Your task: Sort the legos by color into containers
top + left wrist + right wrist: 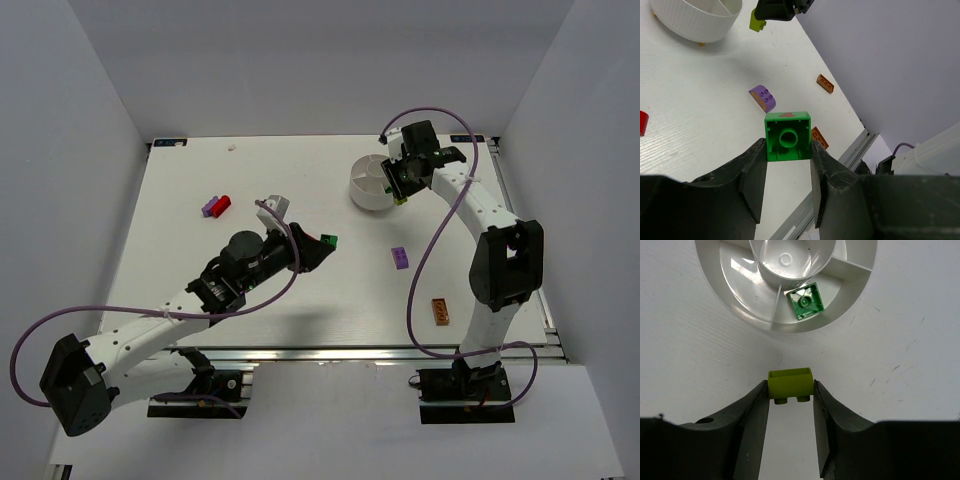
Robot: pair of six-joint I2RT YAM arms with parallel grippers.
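Observation:
My left gripper is shut on a green brick, held above the table's middle with its hollow underside facing the camera. My right gripper is shut on a yellow-green brick, just outside the near rim of the round white dish. One green brick lies in a wedge compartment of the dish; the centre well looks empty. A purple brick and an orange brick lie at the right. A purple brick and a red brick touch at the left.
In the left wrist view, a purple brick and two orange bricks lie on the table below the held brick. A red piece shows at that view's left edge. The table's metal rail runs along the near edge.

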